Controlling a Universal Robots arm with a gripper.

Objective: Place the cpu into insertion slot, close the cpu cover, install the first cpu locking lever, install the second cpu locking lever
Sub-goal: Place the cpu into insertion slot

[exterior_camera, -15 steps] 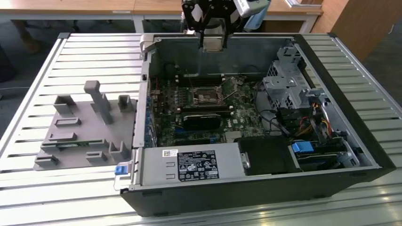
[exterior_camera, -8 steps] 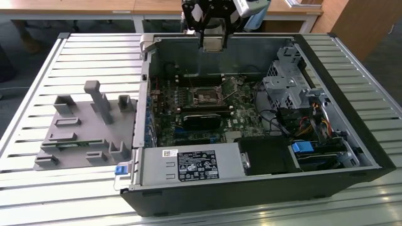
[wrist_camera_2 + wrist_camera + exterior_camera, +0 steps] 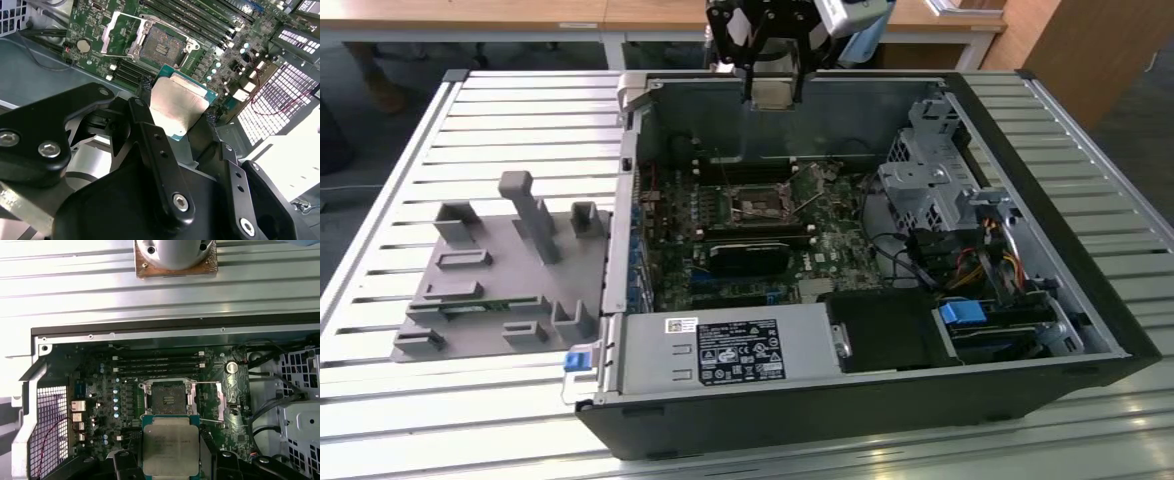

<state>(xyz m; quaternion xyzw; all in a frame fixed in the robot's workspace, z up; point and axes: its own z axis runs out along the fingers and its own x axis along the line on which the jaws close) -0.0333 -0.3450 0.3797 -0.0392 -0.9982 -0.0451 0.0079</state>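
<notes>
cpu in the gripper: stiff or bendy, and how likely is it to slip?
The cpu looks like a flat, metal-topped plate, so it is probably stiff, not floppy. The gripper pinches it only by two opposite edges, so it could slip or twist if bumped. It is thin and small, so likely light.

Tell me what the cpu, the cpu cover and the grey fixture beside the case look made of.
The cpu: dull silvery top with a soft sheen over a green edge, so likely a metal lid on circuit-board laminate. The cpu cover: thin bare sheet metal, judging by its bright glints. The grey fixture: matte, even grey, probably plastic, though painted metal cannot be ruled out.
</notes>
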